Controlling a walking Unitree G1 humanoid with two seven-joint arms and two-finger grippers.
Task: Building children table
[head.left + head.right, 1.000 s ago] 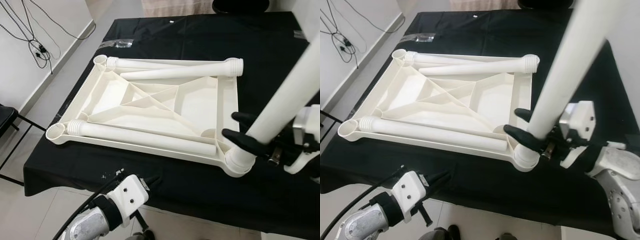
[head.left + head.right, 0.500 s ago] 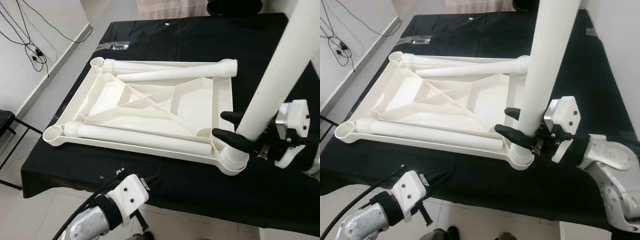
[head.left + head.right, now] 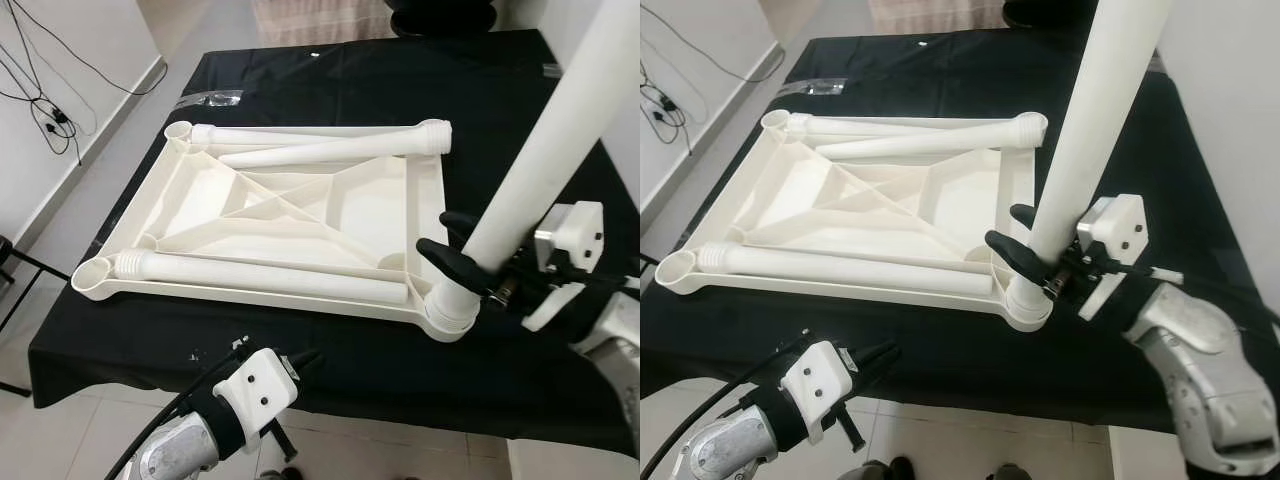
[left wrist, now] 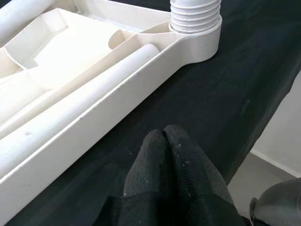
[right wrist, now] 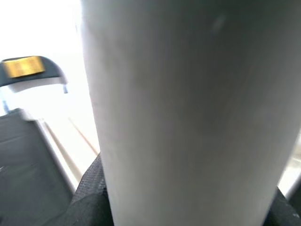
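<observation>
A white plastic table top (image 3: 300, 210) lies upside down on a black-covered table (image 3: 330, 80). Three loose white legs rest in it: two (image 3: 320, 143) along the far side, one (image 3: 265, 278) along the near side. A fourth white leg (image 3: 545, 150) stands upright with its threaded end in the near right corner socket (image 3: 445, 318). My right gripper (image 3: 458, 252) is shut on this leg just above the socket. My left gripper (image 4: 167, 141) is shut and empty, low before the table's near edge, its fingers pointing at that corner socket (image 4: 195, 28).
Black cables (image 3: 45, 110) trail over the floor and wall at the left. A strip of clear tape (image 3: 210, 100) lies on the cloth past the table top's far left corner. A dark round object (image 3: 440, 20) sits at the table's far edge.
The camera has shifted, sliding the scene left. The upright leg has tilted from leaning right to more upright, then back slightly right, my right gripper staying on it. The left gripper is unchanged.
</observation>
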